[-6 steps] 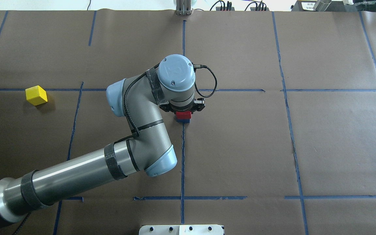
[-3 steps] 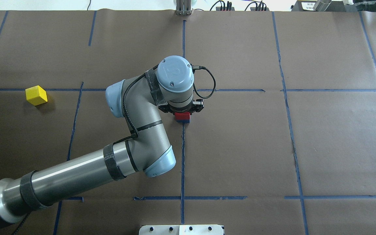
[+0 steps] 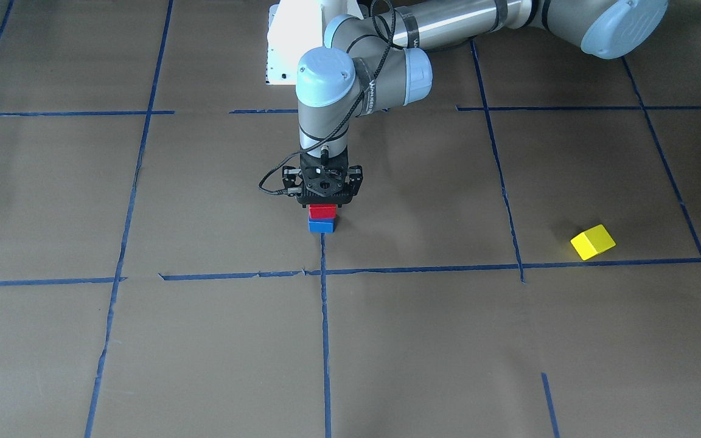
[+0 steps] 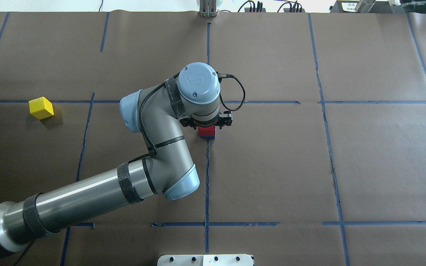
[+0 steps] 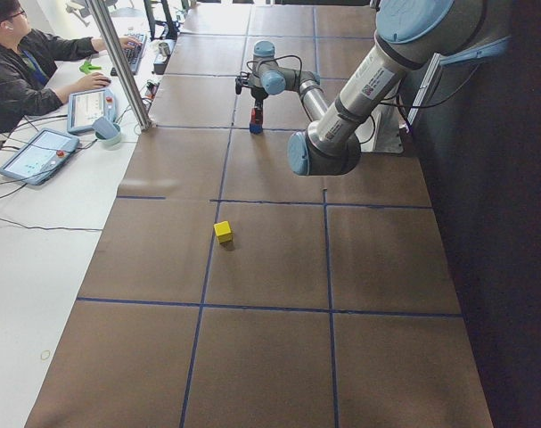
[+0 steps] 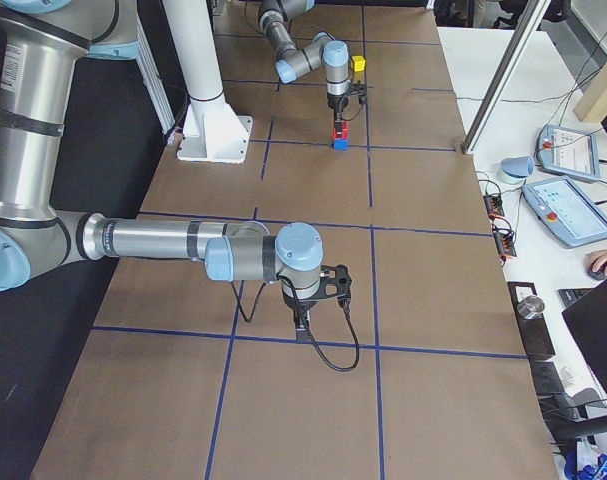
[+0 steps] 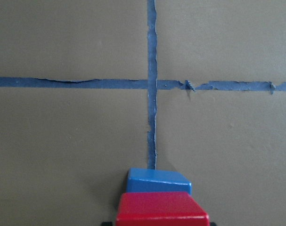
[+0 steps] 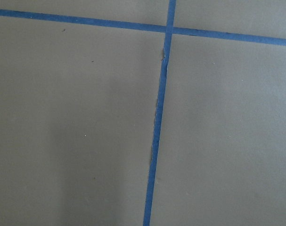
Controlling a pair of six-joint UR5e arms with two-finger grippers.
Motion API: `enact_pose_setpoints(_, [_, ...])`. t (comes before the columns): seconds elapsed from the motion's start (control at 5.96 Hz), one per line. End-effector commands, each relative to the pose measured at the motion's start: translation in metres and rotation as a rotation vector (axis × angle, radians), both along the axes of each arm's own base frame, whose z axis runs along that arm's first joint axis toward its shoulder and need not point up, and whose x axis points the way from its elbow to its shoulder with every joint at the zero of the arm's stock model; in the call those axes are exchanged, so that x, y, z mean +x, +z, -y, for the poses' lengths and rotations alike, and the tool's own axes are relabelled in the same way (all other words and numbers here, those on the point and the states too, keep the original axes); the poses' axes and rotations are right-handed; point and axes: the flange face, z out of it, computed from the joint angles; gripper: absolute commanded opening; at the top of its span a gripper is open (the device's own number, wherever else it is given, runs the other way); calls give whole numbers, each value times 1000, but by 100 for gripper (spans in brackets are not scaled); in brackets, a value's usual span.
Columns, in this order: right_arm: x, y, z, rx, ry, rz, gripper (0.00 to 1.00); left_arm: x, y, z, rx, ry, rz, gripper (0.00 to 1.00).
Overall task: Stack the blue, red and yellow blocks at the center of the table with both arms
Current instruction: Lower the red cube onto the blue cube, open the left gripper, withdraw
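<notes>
Left claw (image 3: pixel 324 199) of mine hangs straight down over the middle of the table (image 3: pixel 509 340), right on top of the red block (image 3: pixel 322 212), which sits squarely on the blue block (image 3: pixel 321 226). From the wrist I see the red top and the blue edge under it lined up, with the blue tape line (image 7: pixel 152 117) running away from the pair. The claw is opening and letting go of the red block. By my reckoning two of the three layers are as good as placed: blue is at the bottom on the tape line short of the centre crossing and red is on it. What is left is to finish freeing the red block, lift clear without nudging the pair, and bring in the yellow block (image 3: pixel 592 242). That one lies tilted on the table far out on my left side, well apart from the stack and untouched. Right claw (image 6: pixel 301 322) hovers low over bare table and tape, well apart from every block, and I cannot tell whether it is wide or narrow.
</notes>
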Motion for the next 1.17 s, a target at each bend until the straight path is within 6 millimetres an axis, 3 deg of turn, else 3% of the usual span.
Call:
enact_pose_setpoints(0.0, [0,0,0,0,0,0,100,-10,-15,8,12,-15,-19,94])
enact_pose_setpoints(0.17, [0,0,0,0,0,0,100,-26,-22,23,38,-7,-22,95])
enact_pose_setpoints(0.34, [0,0,0,0,0,0,100,-57,-15,50,20,62,-25,95])
enact_pose_setpoints(0.5, [0,0,0,0,0,0,100,-114,15,74,18,147,-38,97])
enact_pose_setpoints(0.67, [0,1,0,-1,0,-2,100,-199,72,81,63,179,-52,99])
enact_pose_setpoints(0.84, [0,1,0,-1,0,0,100,-273,128,78,39,132,-56,99])
enact_pose_setpoints(1.01, [0,1,0,-1,0,0,100,-313,175,70,-5,88,-27,99])
